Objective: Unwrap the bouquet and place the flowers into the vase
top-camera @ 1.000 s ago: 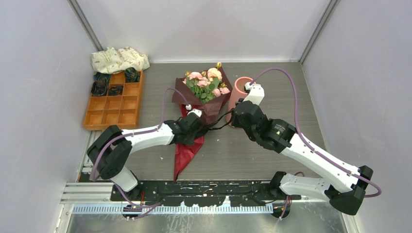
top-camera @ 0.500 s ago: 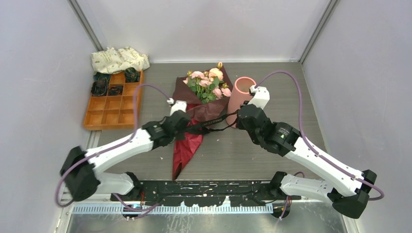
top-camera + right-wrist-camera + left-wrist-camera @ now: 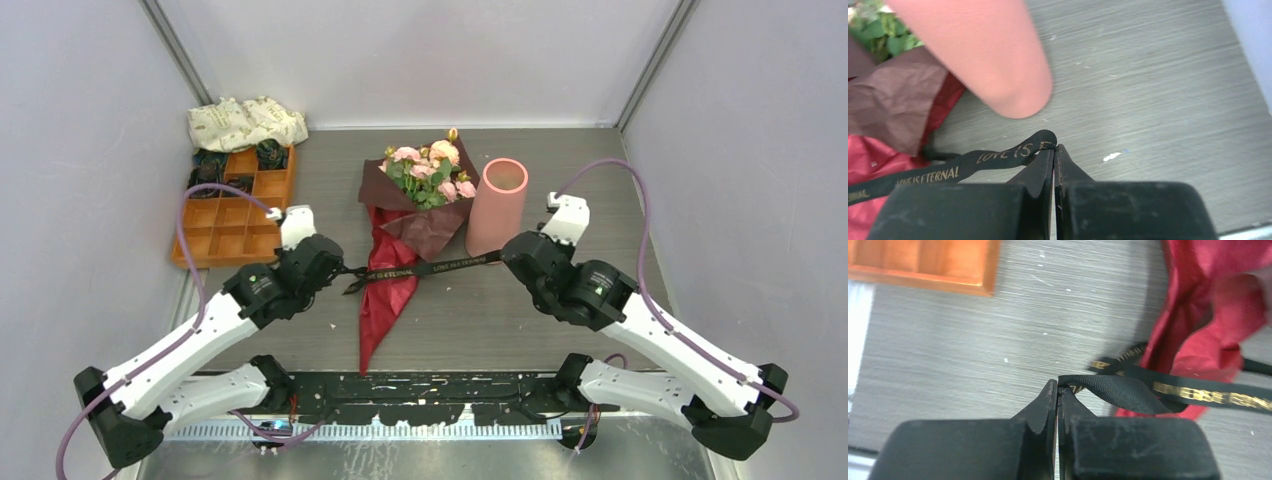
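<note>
The black ribbon (image 3: 948,174) reads "LOVE IS ETERNAL" in gold letters.

1 bouquet (image 3: 420,195), 1 vase (image 3: 495,212) right there, just 1 black ribbon (image 3: 430,268), 1 orange tray (image 3: 226,237) w/ 4 dark bits (image 3: 205,180) inside, 1 cloth bundle (image 3: 245,122), 2 claws on show, left claw (image 3: 338,272) & right claw (image 3: 503,257)

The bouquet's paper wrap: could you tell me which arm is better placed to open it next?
Probably the left. The left gripper, shut on the ribbon, sits right beside the wrap; the right gripper pinches the other end farther off, by the vase.
</note>
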Controlling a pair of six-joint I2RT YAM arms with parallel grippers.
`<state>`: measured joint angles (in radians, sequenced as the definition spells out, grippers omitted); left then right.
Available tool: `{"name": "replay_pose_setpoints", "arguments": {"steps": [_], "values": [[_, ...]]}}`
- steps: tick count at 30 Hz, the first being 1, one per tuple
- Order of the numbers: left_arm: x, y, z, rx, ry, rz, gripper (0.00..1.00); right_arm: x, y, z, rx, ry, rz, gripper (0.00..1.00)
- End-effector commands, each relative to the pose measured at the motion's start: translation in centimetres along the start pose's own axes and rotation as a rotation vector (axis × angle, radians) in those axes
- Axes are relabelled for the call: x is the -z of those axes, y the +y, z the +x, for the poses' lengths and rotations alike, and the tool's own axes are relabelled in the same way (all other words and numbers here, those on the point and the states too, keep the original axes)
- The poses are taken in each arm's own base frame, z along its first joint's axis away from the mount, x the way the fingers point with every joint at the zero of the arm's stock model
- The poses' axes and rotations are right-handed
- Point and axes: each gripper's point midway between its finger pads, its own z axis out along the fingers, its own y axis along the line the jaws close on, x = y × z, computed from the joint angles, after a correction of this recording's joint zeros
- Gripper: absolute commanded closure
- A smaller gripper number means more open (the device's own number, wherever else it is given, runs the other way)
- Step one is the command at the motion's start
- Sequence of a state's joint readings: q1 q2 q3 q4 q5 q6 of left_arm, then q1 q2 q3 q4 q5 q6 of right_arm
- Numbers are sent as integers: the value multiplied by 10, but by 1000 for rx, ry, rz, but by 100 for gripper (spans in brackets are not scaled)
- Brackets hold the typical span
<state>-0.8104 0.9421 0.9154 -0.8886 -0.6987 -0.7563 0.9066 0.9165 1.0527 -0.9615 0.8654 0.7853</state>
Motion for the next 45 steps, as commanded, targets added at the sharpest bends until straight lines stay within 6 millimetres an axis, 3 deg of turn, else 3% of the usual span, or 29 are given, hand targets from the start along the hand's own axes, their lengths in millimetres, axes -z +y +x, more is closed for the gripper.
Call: {"name": "replay_pose_setpoints", "arguments": {"steps": [1, 7, 10, 13, 16, 19, 22, 24, 27, 29, 32, 36, 39, 45], "values": [[22, 50, -25, 129, -120, -175, 100, 18, -64, -24, -89, -120, 218, 91], [41, 84, -37, 158, -174, -290, 100, 37, -109, -29, -153, -177, 334, 61], [42, 89, -37, 169, -180, -307, 97, 37, -110, -28, -182, -179, 323, 49], [41, 87, -34, 170, -171, -299, 90, 35, -100, -29, -181, -168, 288, 47], [42, 86, -35, 167, -170, -291, 79, 28, -77, -27, -177, -133, 216, 47], [44, 77, -42, 161, -181, -223, 72, 19, -37, -18, -152, -59, 71, 46], [52, 62, -54, 202, -212, -94, 60, 12, 22, -9, -118, 30, -110, 37], [59, 48, -63, 196, -233, 16, 41, 9, 66, -1, -93, 91, -231, 33], [68, 34, -71, 225, -250, 130, 37, 9, 123, 18, -36, 153, -352, 28], [69, 29, -70, 228, -249, 164, 37, 6, 148, 29, -13, 187, -394, 27], [64, 18, -61, 215, -219, 200, 37, -3, 154, 31, 7, 182, -357, 28], [51, -12, -48, 206, -168, 290, 37, 0, 140, 0, 7, 89, -303, 27], [36, -34, -46, 206, -159, 315, 37, 5, 146, -13, 42, 87, -312, 25], [8, -69, -37, 130, -67, 300, 37, -4, 181, 16, 56, 198, -364, 25]]}}
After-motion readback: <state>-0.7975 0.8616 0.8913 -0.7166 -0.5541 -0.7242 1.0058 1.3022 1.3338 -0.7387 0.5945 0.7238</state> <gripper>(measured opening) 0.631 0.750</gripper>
